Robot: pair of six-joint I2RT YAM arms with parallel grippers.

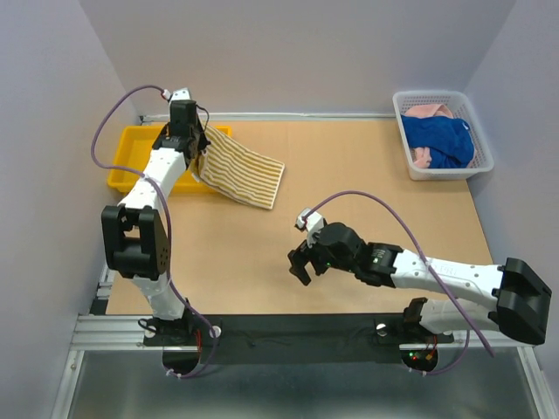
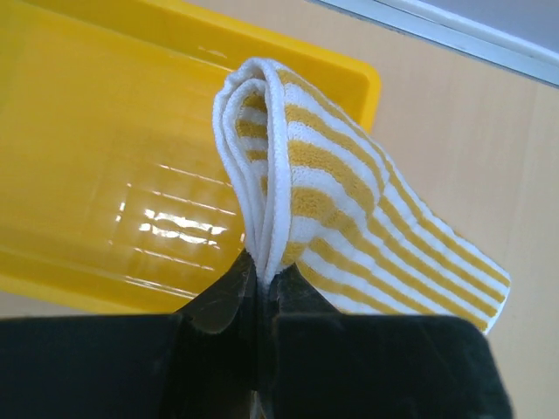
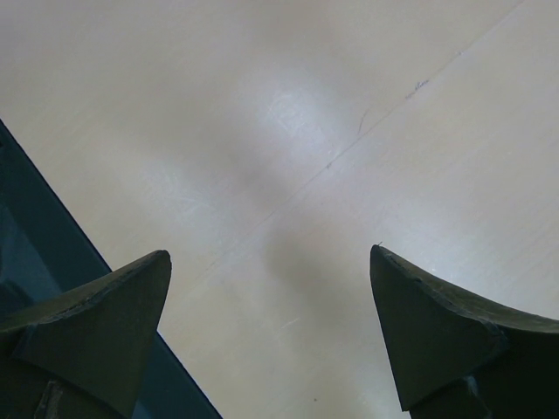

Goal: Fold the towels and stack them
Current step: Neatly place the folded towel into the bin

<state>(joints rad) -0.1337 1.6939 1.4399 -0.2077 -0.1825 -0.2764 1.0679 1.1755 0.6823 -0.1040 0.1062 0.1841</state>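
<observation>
Left jaws pinch striped towel (image 2: 349, 201) at fold over yellow tray (image 2: 96, 113), bench far-left corner; right jaws wide, empty. Rec: lower flat w/o dragging, then release

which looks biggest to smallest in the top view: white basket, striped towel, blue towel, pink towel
1. white basket
2. striped towel
3. blue towel
4. pink towel, mostly hidden under the blue one, true size unsure

Open table (image 1: 367, 201) lies between striped towel (image 1: 249, 170) and white basket (image 1: 447, 172).
</observation>
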